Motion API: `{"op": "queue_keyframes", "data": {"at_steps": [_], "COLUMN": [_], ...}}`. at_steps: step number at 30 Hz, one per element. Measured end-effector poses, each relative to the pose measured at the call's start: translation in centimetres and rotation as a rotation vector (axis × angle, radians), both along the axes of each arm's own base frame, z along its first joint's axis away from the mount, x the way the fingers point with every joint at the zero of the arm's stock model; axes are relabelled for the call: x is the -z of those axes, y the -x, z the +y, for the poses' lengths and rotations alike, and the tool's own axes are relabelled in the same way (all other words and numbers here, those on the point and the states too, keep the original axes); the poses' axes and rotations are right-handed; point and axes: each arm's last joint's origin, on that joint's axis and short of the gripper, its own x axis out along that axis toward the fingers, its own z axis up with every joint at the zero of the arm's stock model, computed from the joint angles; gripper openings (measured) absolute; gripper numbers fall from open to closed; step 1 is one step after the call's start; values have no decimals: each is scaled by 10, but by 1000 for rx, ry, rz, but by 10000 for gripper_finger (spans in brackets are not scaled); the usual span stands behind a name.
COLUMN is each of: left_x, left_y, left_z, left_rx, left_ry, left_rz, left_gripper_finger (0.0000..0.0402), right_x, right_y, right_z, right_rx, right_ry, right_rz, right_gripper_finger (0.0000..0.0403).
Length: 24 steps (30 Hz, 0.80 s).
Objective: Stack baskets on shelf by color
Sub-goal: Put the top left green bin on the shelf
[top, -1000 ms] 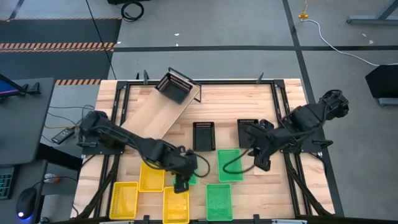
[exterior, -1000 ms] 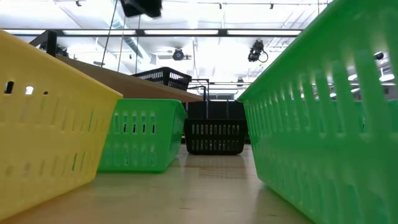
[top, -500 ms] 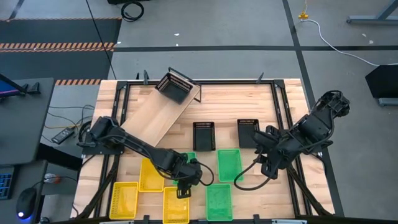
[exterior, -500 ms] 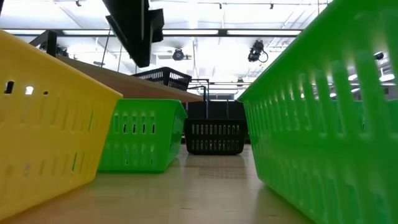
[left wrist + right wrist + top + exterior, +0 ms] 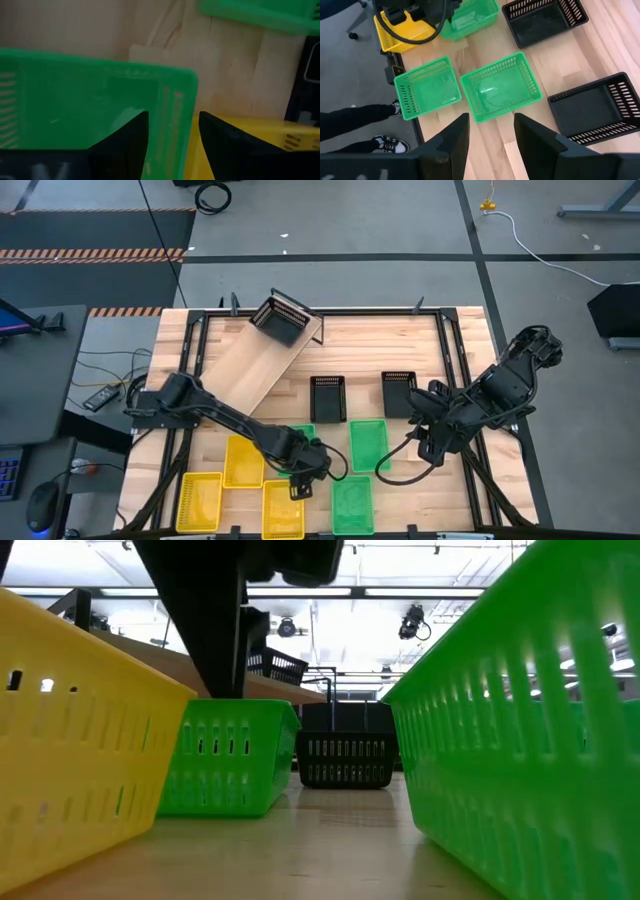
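Note:
My left gripper (image 5: 300, 482) is open, low over a green basket (image 5: 300, 432) that my arm mostly hides. In the left wrist view its fingers stand on either side of that basket's side wall (image 5: 172, 107), one over the inside and one over the gap to a yellow basket (image 5: 250, 135). My right gripper (image 5: 435, 442) hangs open and high above the table's right part. Two more green baskets (image 5: 368, 445) (image 5: 351, 503), three yellow ones (image 5: 243, 460) and two black ones (image 5: 327, 398) stand on the table. A third black basket (image 5: 280, 318) sits on the far end of the slanted shelf (image 5: 255, 365).
The yellow basket (image 5: 283, 510) and the green basket lie close on either side of my left gripper near the front edge. A black frame rail (image 5: 465, 380) runs along the table's right side. A person's legs (image 5: 360, 130) show beside the table.
My left gripper has come down and a little toward the table's near edge, tipping more steeply, until its fingers reach the green basket's rim. My right gripper has swung slightly toward the table's right edge. No basket has moved.

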Motion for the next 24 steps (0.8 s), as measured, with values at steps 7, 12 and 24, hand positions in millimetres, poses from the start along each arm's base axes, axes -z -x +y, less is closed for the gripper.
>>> {"op": "queue_keyframes", "data": {"at_steps": [7,12,24], "left_x": [7,22,15], "left_y": [-5,-7,-19], "left_z": [-3,-1,13], "left_rx": [-4,-11,-54], "left_ry": [9,-20,-11], "left_rz": [-14,34,19], "left_gripper_finger": [179,167,12], "right_x": [0,0,7], "right_y": [0,0,-1], "right_z": [0,0,1], "right_rx": [0,2,2], "right_ry": [0,1,21], "right_rz": [0,-2,18], "right_gripper_finger": [162,162,162]}}
